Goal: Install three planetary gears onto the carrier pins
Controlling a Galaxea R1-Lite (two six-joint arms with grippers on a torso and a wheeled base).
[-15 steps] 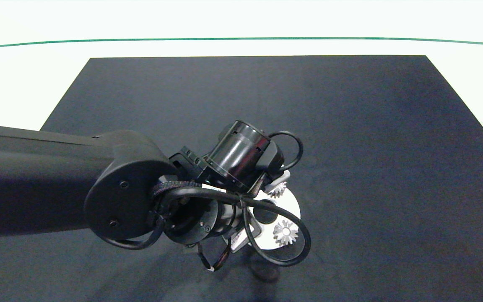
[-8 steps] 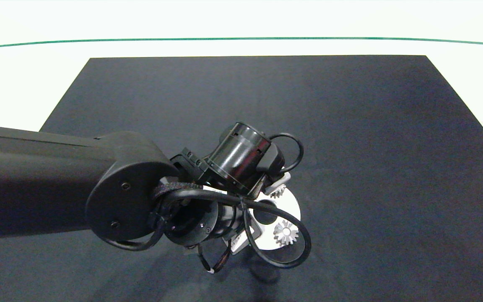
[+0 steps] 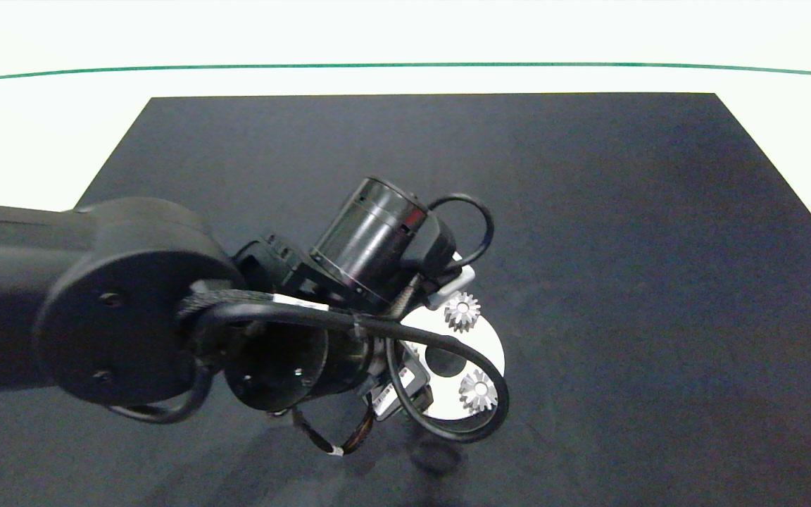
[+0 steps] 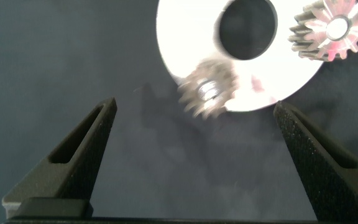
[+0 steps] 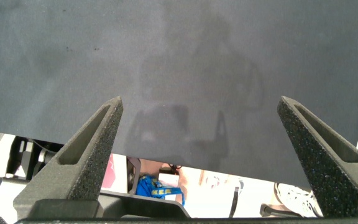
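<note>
The white disc (image 3: 484,350) lies on the dark mat, partly under my left arm (image 3: 131,317). Three silver planetary gears sit on it, one at the far rim (image 3: 462,312), one at the near right (image 3: 478,391) and one at the left rim. The left wrist view shows the disc (image 4: 185,43) with a gear (image 4: 331,28) beside its centre hole and a blurred gear (image 4: 207,90) at its rim. My left gripper (image 4: 194,115) is open just off that rim, holding nothing. The carrier pins are hidden by the gears and the arm. My right gripper (image 5: 201,106) hangs open over bare mat, outside the head view.
The dark mat (image 3: 588,211) covers most of the white table (image 3: 39,141). A green line (image 3: 405,65) runs along the far side. In the right wrist view the mat's edge (image 5: 241,168) shows, with clutter on the floor beyond it.
My left arm has drawn back to the left and risen. The far gear, half covered by the gripper before, now shows whole on the disc.
</note>
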